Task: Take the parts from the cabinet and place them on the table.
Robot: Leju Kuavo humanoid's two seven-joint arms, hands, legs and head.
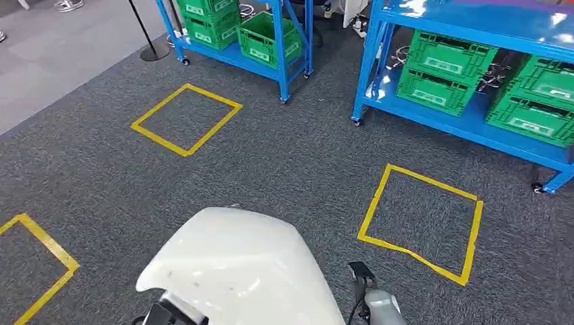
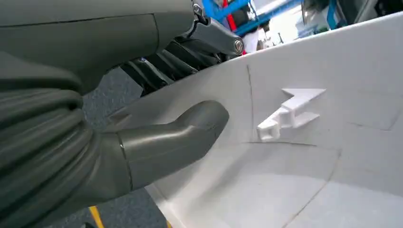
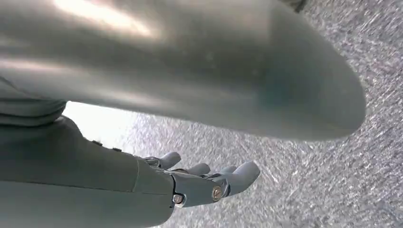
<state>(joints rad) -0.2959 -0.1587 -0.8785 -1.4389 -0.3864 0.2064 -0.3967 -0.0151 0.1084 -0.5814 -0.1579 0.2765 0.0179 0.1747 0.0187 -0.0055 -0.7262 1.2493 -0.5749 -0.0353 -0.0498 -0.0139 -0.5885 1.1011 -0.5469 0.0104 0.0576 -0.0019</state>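
One large white moulded plastic shell part (image 1: 237, 267) sat low in the head view, gripped at its near edge by the left hand (image 2: 142, 114). The thick grey thumb (image 2: 185, 133) pressed the part's inner face while the dark fingers (image 2: 166, 59) wrapped over the rim, so the shell ran forward and away from that hand, its long axis pointing ahead over the grey carpet (image 1: 291, 156). The right hand (image 3: 209, 183) hung beside it, fingers apart, loosely extended and holding nothing above the carpet. Further out lay a yellow taped square on the floor (image 1: 423, 223), ahead and right of the free hand. Beyond that stood blue metal shelving (image 1: 467, 125) carrying green plastic crates (image 1: 443, 71). No table was in sight, so carrying looked to be the step in hand.
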